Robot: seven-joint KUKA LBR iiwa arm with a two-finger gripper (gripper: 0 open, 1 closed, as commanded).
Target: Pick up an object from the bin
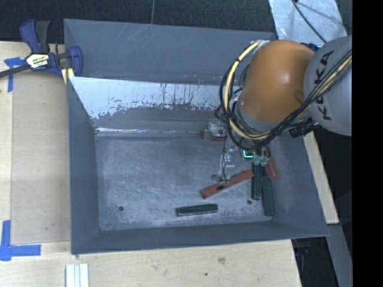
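One arm (278, 82) leans in from right; claw (227, 171) low over red-brown stick (226, 185); spread or pinched, cannot tell.

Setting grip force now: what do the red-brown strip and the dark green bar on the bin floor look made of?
The red-brown strip: likely plastic or rubber, matte; even colour, no glint, slightly kinked. The dark green bar: probably hard plastic, dull finish; straight, flat, uniform colour. Neither can be settled by look alone.

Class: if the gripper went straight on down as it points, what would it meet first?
Probably the reddish-brown stick lying just under the gripper, though depth is unclear.
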